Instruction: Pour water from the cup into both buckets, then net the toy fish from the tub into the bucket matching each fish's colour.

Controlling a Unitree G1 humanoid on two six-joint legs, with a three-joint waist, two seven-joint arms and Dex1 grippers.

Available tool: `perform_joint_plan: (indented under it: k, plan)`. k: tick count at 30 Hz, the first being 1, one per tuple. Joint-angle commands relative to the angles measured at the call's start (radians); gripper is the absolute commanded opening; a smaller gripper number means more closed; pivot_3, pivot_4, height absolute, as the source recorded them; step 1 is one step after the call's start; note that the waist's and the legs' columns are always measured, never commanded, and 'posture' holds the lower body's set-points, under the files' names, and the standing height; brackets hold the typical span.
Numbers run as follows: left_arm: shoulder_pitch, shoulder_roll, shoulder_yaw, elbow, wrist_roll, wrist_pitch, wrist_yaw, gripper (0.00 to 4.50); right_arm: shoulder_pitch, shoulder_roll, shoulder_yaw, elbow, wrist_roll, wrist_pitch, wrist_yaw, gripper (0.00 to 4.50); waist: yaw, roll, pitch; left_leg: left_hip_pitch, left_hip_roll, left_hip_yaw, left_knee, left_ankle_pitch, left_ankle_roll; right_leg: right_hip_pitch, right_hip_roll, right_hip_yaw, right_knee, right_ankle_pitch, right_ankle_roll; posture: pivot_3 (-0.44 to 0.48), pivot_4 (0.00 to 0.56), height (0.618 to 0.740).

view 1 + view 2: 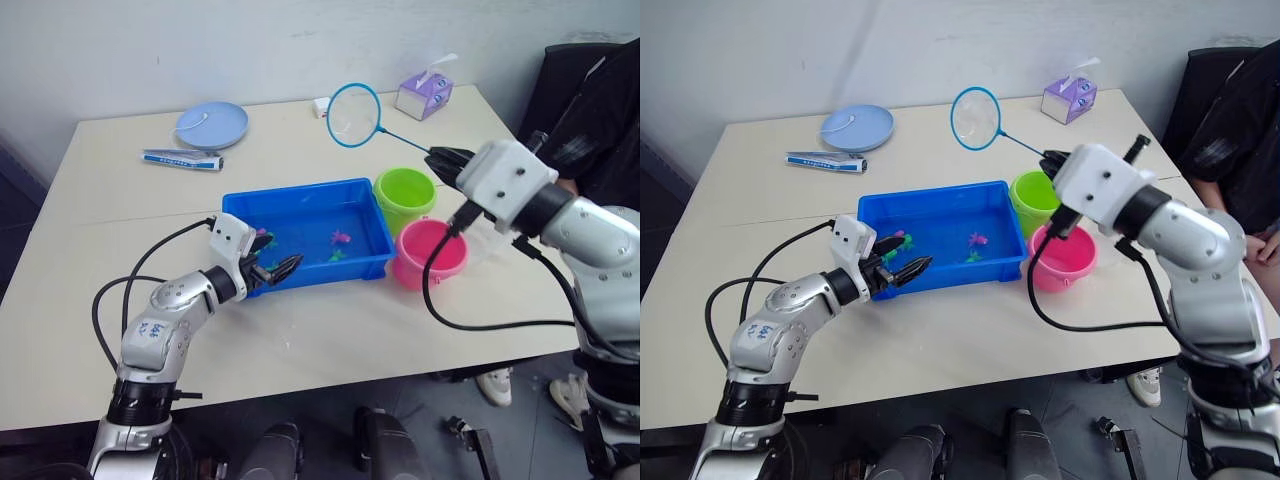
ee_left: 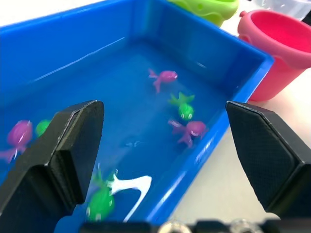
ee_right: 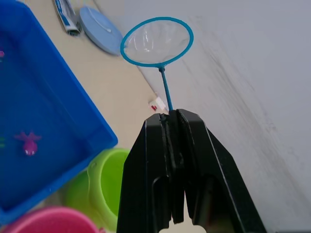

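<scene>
Right gripper (image 3: pixel 172 116) clamps the net (image 1: pixel 355 115) by its stick, hoop aloft at 12 o'clock of the tub (image 1: pixel 300 198). Light, whippy; grip low. Left gripper (image 1: pixel 270 272) gapes wide, empty.

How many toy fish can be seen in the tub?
6 in the left wrist view: three pink fish and three green fish, all in the tub. The open left gripper may hide more.
</scene>
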Motion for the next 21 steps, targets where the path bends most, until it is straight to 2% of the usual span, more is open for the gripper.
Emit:
perform_joint_plan:
  k: [1, 7, 12, 17, 21]
  plan:
    - [0.056, -0.006, 0.043, -0.138, -0.030, 0.029, 0.038, 4.30, -0.064, -0.001, 0.044, 0.091, 0.017, -0.037, 0.051, 0.76, -0.002, 0.000, 0.000, 0.000, 0.000, 0.000, 0.000, 0.000, 0.000, 0.000, 0.000, 0.000, 0.000, 0.000, 0.000, 0.000, 0.150, 0.740]
    - [0.159, -0.029, 0.079, -0.231, -0.033, 0.054, 0.108, 4.30, -0.083, -0.048, 0.121, 0.210, 0.024, -0.116, 0.190, 0.76, -0.002, 0.000, 0.000, 0.000, 0.000, 0.001, -0.001, 0.000, 0.000, -0.001, 0.000, 0.000, 0.000, 0.000, 0.000, 0.000, 0.150, 0.740]
    - [0.202, -0.047, 0.068, -0.280, -0.038, 0.065, 0.134, 4.30, -0.083, -0.063, 0.158, 0.242, 0.036, -0.178, 0.282, 0.76, -0.001, 0.000, 0.000, 0.000, 0.000, 0.001, 0.000, 0.000, 0.000, 0.000, 0.000, 0.000, 0.000, 0.000, 0.000, 0.000, 0.150, 0.740]
    - [0.231, -0.064, 0.056, -0.305, -0.035, 0.068, 0.151, 4.30, -0.087, -0.064, 0.188, 0.297, 0.007, -0.222, 0.315, 0.76, -0.002, 0.000, 0.000, 0.000, 0.000, 0.001, 0.000, 0.000, 0.000, 0.000, 0.000, 0.000, 0.000, 0.000, 0.000, 0.000, 0.150, 0.740]
    - [0.237, -0.079, 0.046, -0.305, -0.033, 0.062, 0.163, 4.30, -0.139, -0.040, 0.205, 0.412, -0.053, -0.265, 0.265, 0.76, -0.002, 0.000, 0.000, 0.000, 0.000, 0.001, 0.000, 0.000, 0.000, 0.000, 0.000, 0.000, 0.000, 0.000, 0.000, 0.000, 0.150, 0.740]
